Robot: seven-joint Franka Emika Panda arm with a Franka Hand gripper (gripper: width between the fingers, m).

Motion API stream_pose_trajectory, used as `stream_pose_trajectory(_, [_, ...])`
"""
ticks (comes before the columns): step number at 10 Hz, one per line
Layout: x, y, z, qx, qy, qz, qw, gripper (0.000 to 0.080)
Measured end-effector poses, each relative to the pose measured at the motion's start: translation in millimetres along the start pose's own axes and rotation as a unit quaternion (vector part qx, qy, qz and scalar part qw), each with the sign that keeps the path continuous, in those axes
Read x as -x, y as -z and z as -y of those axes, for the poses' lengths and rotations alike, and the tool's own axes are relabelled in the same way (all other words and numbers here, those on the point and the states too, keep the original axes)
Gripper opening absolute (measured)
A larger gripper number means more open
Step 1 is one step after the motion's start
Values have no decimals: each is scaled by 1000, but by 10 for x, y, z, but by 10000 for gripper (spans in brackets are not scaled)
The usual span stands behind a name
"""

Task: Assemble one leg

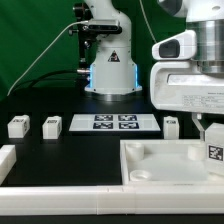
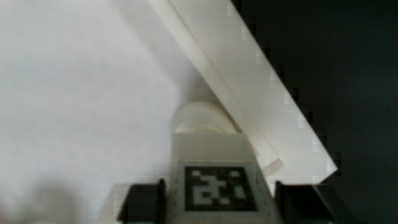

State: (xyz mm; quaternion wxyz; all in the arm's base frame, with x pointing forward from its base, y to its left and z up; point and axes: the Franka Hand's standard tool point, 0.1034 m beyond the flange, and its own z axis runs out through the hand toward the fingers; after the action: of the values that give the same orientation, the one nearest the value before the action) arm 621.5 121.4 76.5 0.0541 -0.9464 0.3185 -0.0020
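Gripper (image 1: 211, 142) clamped on leg (image 2: 215, 170) (tag facing cam), held upright beside tray (image 1: 160, 186) wall, prob. to seat it at corner.

marker board (image 1: 113, 122) behind tray (image 1: 150, 180), two legs (image 1: 51, 125) at the exterior view's left, another leg (image 1: 171, 125) right

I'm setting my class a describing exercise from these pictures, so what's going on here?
The arm's gripper holds one leg, low at a corner of the large white tray-like part, beside its rim. Whether it is seated cannot be told. Three other legs lie loose on the table near the marker board.
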Motion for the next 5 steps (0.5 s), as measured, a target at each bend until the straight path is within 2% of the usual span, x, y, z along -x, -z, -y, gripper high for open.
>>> stream_pose_trajectory(3, [53,-12,42,-6,-195,9,981,294])
stream_pose_trajectory(5, [90,-16,78,-10,-298,19,954,294])
